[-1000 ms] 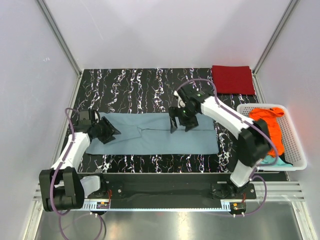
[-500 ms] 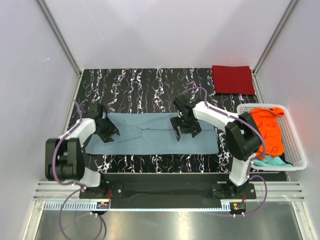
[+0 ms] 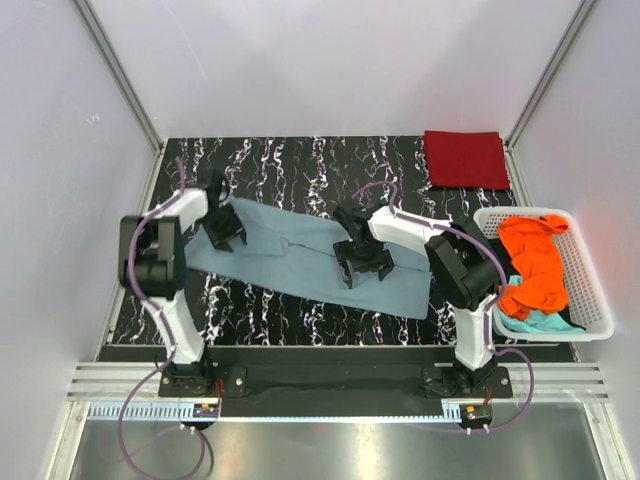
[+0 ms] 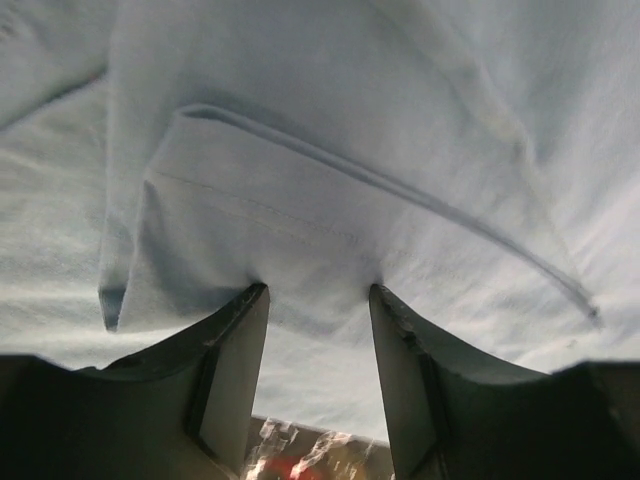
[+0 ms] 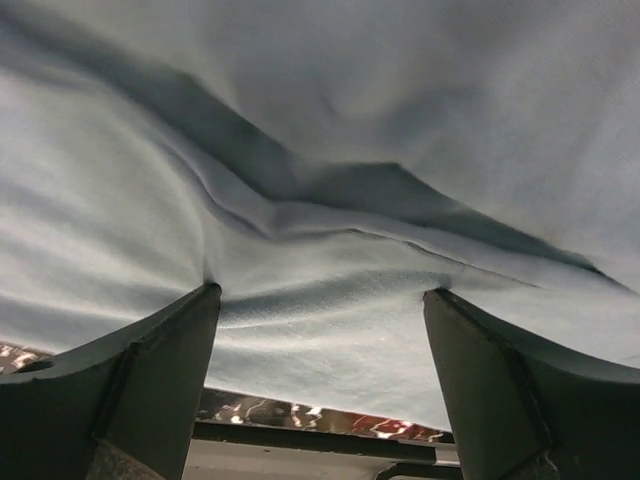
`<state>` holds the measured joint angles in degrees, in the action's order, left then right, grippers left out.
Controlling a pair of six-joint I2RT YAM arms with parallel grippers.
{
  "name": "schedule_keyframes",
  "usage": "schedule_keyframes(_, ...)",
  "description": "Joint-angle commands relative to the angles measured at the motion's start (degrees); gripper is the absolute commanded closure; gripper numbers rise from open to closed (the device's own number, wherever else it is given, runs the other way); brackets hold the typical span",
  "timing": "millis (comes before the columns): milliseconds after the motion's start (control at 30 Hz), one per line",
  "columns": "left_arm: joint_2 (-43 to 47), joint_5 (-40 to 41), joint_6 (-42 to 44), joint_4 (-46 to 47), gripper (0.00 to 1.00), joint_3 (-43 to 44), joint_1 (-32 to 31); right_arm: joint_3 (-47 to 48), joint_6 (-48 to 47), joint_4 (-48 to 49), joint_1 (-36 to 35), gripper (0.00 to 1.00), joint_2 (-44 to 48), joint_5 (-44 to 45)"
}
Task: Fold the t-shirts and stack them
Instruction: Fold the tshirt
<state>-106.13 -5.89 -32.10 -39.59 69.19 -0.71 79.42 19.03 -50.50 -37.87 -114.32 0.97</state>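
- Black table (image 3: 280,165) with white marbled veins, boxed in by pale walls at the back and both sides. Bare surface runs from both grippers to the back wall. A narrower bare band lies on the near side of the left gripper (image 3: 225,232).
- Dusty grey-blue t-shirt (image 3: 300,255), spread flat and lying on a slant under both grippers. Its left end sits farther back, close to the table's left edge. Its right end sits nearer the arm bases, well short of the right edge.
- White slatted basket (image 3: 592,295), well to the right of the right gripper (image 3: 360,262), at the table's right edge.
- Dark red t-shirt (image 3: 465,158), folded into a neat rectangle in the far right corner, beyond and to the right of the right gripper and well apart from it.
- Bright orange t-shirt (image 3: 530,265), crumpled in the basket and heaped up to its rim.
- Teal t-shirt (image 3: 540,322), showing only at the near end of the basket, under the orange one.
- Right gripper: fingers spread wide, tips down on the middle of the grey-blue shirt, with wrinkles in the cloth between them. Nothing is pinched.
- Left gripper: fingers partly apart at the shirt's left end. A folded, stitched hem lies just past the tips, and flat cloth shows through the gap.
- Ruled strip (image 3: 330,412) along the front rail, near the arm bases; its marks are too small to read.
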Motion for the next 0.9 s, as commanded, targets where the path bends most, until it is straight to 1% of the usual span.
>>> schedule_keyframes(0,-9.8,3.4,6.1,4.6,0.49,11.3,-1.4,-1.1,1.5,2.7,-4.1,0.09,-2.3,-6.7)
schedule_keyframes(33,-13.9,3.4,7.1,2.7,0.49,14.4,-1.5,-0.6,1.6,2.7,-4.6,0.09,-2.7,-8.2)
schedule_keyframes(67,-15.8,4.2,7.4,1.6,0.49,20.7,-1.8,0.3,2.1,2.6,-5.5,0.09,-3.1,-9.5)
schedule_keyframes(133,-19.5,5.1,8.4,0.2,0.49,26.7,-2.9,1.1,2.6,3.8,-6.5,0.07,-3.4,-13.7)
schedule_keyframes(167,-22.9,5.7,8.5,-0.7,0.48,32.5,-3.2,1.6,3.4,4.4,-7.0,0.07,-3.5,-15.1)
schedule_keyframes(200,-25.0,5.7,9.1,-0.7,0.48,35.4,-4.0,2.0,3.9,5.5,-7.4,0.07,-3.6,-17.1)
schedule_keyframes(233,-26.9,4.8,9.2,-1.9,0.48,38.4,-4.3,3.1,4.6,6.0,-7.7,0.06,-4.0,-18.2)
schedule_keyframes(267,-31.0,4.1,8.9,-3.1,0.49,45.1,-4.6,3.5,5.9,6.5,-7.8,0.06,-4.4,-19.1)
schedule_keyframes(333,-34.0,2.4,9.2,-3.9,0.49,50.7,-5.7,5.4,7.5,8.3,-8.7,0.05,-5.1,-21.9)
schedule_keyframes(367,-37.1,1.7,9.8,-3.9,0.49,55.2,-6.1,5.8,9.4,9.3,-9.1,0.05,-5.7,-23.1)
schedule_keyframes(433,-40.4,-1.6,10.8,-4.1,0.49,59.7,-7.2,6.4,11.5,13.3,-10.2,0.05,-6.3,-26.8)
schedule_keyframes(467,-41.6,-1.8,11.1,-4.1,0.49,62.3,-7.5,6.5,13.6,14.9,-10.6,0.05,-6.8,-27.9)
schedule_keyframes(533,-43.6,-2.5,12.2,-4.2,0.48,63.4,-8.7,6.6,15.4,19.6,-12.3,0.04,-7.1,-30.1)
schedule_keyframes(600,-43.4,-1.6,13.1,-3.8,0.48,63.3,-10.0,6.3,17.9,24.0,-13.1,0.04,-7.1,-31.2)
schedule_keyframes(667,-43.6,-3.7,13.3,-2.6,0.48,63.9,-10.9,5.1,20.8,28.0,-13.4,0.03,-6.9,-33.0)
schedule_keyframes(700,-44.2,-5.4,13.4,-1.3,0.48,64.2,-11.2,4.7,21.5,31.3,-13.4,0.0,-7.0,-33.3)
schedule_keyframes(800,-45.3,-7.0,14.1,0.3,0.48,67.0,-12.8,5.7,23.7,34.4,-13.4,0.0,-8.1,-34.2)
schedule_keyframes(867,-45.0,-7.9,15.5,2.6,0.47,66.8,-14.2,6.7,26.1,36.5,-13.4,0.0,-9.1,-34.7)
